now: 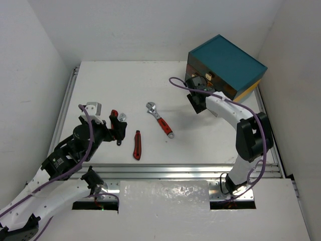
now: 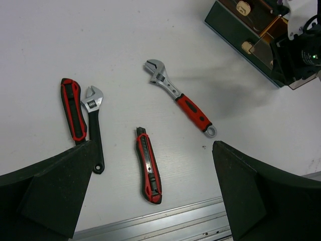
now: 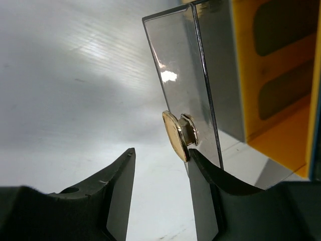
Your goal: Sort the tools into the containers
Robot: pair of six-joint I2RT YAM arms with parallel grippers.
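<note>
Opening a drawer is the step in hand, I judge: the right claw has its jaws partly apart and grips nothing, with the cream knob at the tip of one finger, seemingly touching it, and the other finger clear of it. Just behind the knob stands the clear drawer front, and past that the chest. The next move calls for closing squarely on the knob, then a straight pull. The left claw hangs wide open and empty over four tools. One red-and-black tool lies right beneath it, a second red-and-black tool and a black-handled wrench lie by one finger, and a red-handled wrench is farther ahead. Farthest off, two drawer knobs show.
</note>
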